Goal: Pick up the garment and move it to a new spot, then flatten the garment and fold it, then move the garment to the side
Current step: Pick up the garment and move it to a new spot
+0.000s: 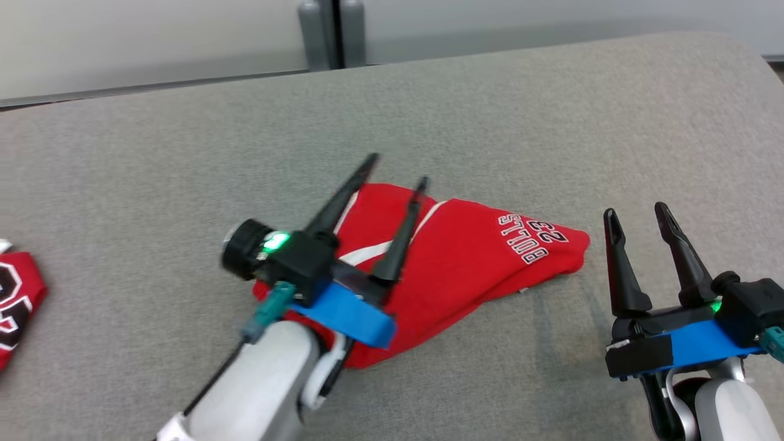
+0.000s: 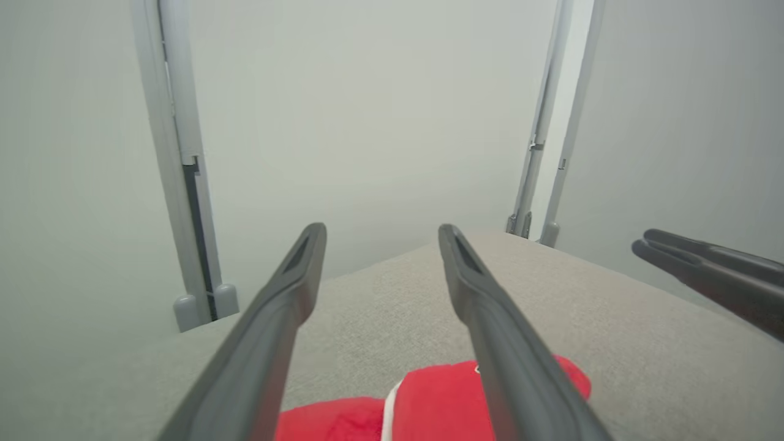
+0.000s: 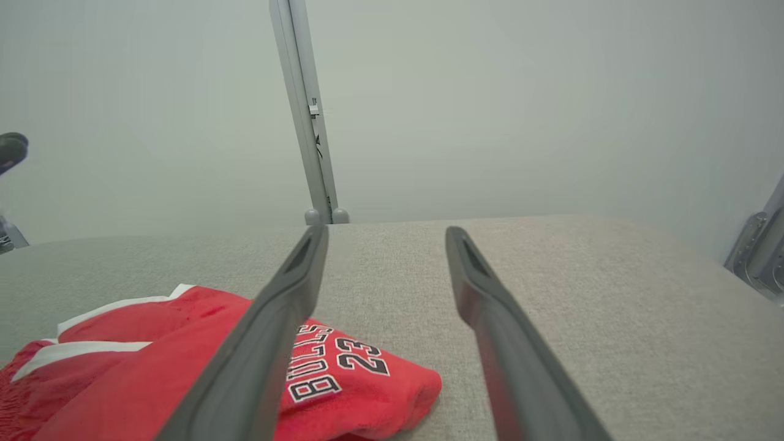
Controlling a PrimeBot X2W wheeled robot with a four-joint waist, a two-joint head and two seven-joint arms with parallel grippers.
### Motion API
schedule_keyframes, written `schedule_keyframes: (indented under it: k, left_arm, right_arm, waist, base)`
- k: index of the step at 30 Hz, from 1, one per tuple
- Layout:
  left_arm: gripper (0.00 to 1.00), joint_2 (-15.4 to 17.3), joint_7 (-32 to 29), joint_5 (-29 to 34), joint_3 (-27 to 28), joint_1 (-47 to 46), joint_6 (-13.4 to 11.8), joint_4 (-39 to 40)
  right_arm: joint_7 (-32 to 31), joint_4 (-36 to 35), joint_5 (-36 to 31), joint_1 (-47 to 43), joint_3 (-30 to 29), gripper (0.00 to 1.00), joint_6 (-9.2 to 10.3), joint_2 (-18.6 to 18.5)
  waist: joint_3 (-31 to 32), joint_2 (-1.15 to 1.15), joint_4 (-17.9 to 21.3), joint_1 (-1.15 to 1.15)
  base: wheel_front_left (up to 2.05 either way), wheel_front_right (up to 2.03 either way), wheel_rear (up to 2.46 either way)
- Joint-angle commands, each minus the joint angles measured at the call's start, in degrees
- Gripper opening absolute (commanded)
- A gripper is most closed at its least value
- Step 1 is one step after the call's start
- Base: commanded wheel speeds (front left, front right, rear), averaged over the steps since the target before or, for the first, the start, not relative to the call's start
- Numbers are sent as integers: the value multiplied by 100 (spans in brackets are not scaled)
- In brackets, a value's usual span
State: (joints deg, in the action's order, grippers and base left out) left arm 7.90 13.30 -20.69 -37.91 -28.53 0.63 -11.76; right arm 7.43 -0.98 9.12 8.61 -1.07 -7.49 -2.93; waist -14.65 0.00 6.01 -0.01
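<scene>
red Bulls garment point(image 1: 478, 263) lies folded in a bunched wedge, mid grey padded table point(image 1: 551, 110). left gripper point(image 1: 397, 170) hovers over its left half, fingers spread, nothing held. right gripper point(image 1: 636, 212) sits just right of it, not touching, also spread and empty. second red garment point(image 1: 15, 300) at view's far left edge.

My left gripper point(image 2: 381, 237), fingers wide apart; red garment point(image 2: 441, 398) lies at 6 o'clock on the grey surface point(image 2: 612, 318); right gripper point(image 2: 644, 242) shows at 3 o'clock
</scene>
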Motion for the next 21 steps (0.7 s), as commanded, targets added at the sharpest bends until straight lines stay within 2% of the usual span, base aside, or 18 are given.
schedule_keyframes:
  k: [1,8,13,17,21]
  left_arm:
    - [100,110,46,-66,161,100,-109,37]
    - [100,600,103,-350,934,650,-638,60]
    - [100,907,148,-530,1415,1166,-918,78]
    - [100,1109,171,-629,1706,1534,-1020,134]
    - [100,1236,184,-702,1864,1826,-992,238]
  right_arm:
    - [-43,-43,-42,-53,-1,100,-1,1]
    - [-233,-129,-114,-212,20,100,-1,-2]
    - [-343,-158,-133,-342,11,100,-1,-4]
    - [-407,-171,-130,-451,-8,100,-1,-8]
    - [-475,-154,-114,-566,-2,100,-1,-22]
  waist:
    - [48,0,-82,1]
    - [339,0,-421,1]
    - [524,0,-576,1]
    - [667,0,-654,1]
    - [811,0,-686,1]
  base:
    - [0,0,0]
    - [0,0,0]
    - [0,0,0]
    - [0,0,0]
    - [0,0,0]
